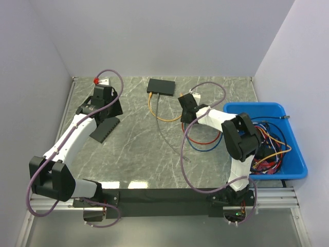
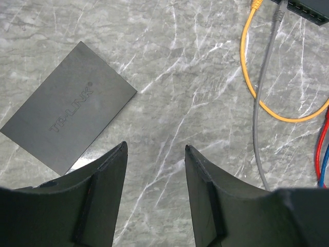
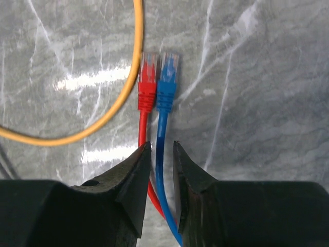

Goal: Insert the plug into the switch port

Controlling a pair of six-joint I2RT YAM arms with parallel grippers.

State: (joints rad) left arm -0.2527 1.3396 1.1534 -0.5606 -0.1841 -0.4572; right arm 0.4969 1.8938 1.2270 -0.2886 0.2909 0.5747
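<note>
The right claw [image 3: 162,146] hung low over the worktop [image 3: 267,77], its jaws drawn in to a narrow gap with the blue cable [image 3: 161,134] running between them. I cannot tell whether the pads actually pinched the cable or only straddled it. Just ahead of the fingertips lay the blue plug [image 3: 168,72], flat on the worktop and touching the red plug [image 3: 148,74] on its left, both clear tips pointing away from the claw. A yellow cable [image 3: 118,103] curved past beside the red plug.

From above, the switch [image 1: 161,86] sat at the back of the worktop, well apart from the two plugs; a yellow and a grey cable [image 2: 259,103] ran to its near edge.

The left claw [image 2: 156,149] was open – jaws wide, nothing between them – above bare worktop. A second, flat black box marked TP-LINK [image 2: 69,121] lay just beside its left finger.

A blue bin [image 1: 252,107] of tangled cables stood at the right edge.
</note>
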